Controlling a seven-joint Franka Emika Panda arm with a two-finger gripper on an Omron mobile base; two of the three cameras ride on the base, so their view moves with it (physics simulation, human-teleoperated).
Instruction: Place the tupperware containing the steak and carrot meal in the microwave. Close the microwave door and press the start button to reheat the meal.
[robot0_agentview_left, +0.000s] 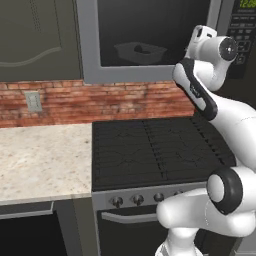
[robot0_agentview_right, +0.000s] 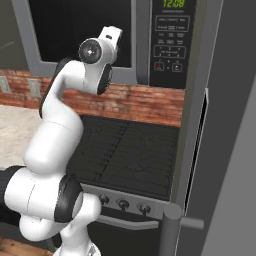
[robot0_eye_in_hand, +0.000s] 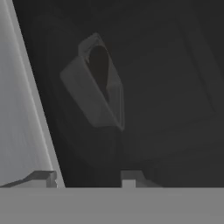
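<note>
1. The shallow clear plastic tupperware (robot0_agentview_left: 140, 52) sits inside the wide grey microwave (robot0_agentview_left: 90, 45), ready for reheating.
2. My tool (robot0_eye_in_hand: 87, 178) holds nothing; its fingertips (robot0_eye_in_hand: 130, 177) stand apart, facing the tub.
3. The grey-framed microwave door (robot0_agentview_right: 192, 140) is shut, so pressing start comes next, I judge.

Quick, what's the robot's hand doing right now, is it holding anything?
Hand: fingers apart, nothing between them; the tupperware sits ahead inside the microwave, not held.

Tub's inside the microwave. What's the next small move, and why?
Probably shift the claw sideways to the keypad: the tupperware shows dimly behind the microwave door, which looks shut, and the claw sits open and empty facing the glass, so pressing start seems all that remains.
</note>
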